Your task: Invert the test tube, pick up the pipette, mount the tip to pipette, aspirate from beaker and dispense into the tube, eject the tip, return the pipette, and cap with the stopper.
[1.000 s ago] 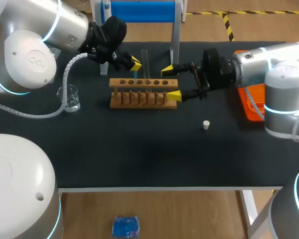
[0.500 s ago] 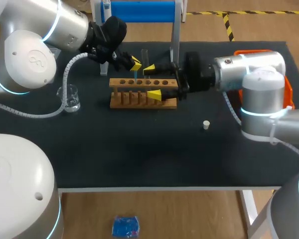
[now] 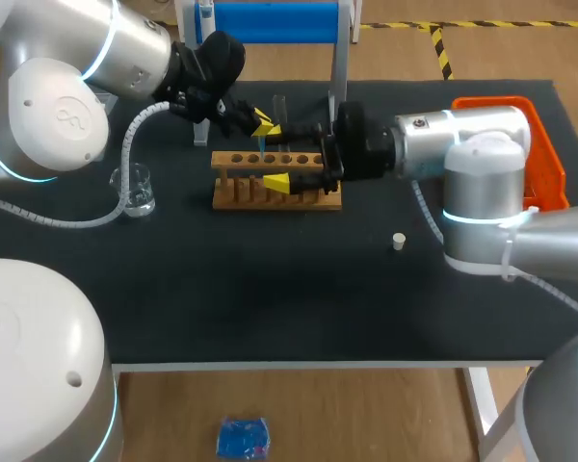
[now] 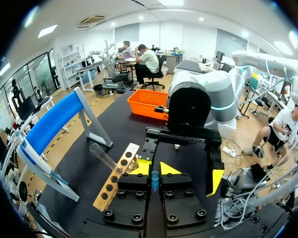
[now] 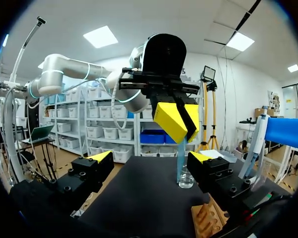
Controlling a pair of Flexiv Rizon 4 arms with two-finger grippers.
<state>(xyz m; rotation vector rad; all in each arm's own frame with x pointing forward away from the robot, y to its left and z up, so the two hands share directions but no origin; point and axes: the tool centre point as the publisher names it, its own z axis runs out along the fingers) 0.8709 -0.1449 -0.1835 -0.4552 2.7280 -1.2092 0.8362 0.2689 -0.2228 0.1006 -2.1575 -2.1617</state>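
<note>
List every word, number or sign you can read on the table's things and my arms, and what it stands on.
No words or numbers can be read anywhere.
left arm: an embossed emblem on its joint cap, no legible letters.
beaker: any markings are too small to read.
rack: no print shows.

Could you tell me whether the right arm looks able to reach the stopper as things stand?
Probably yes: the stopper lies alone on bare mat near the right arm, and its fingers, at the rack, are open and would only need to draw back.
</note>
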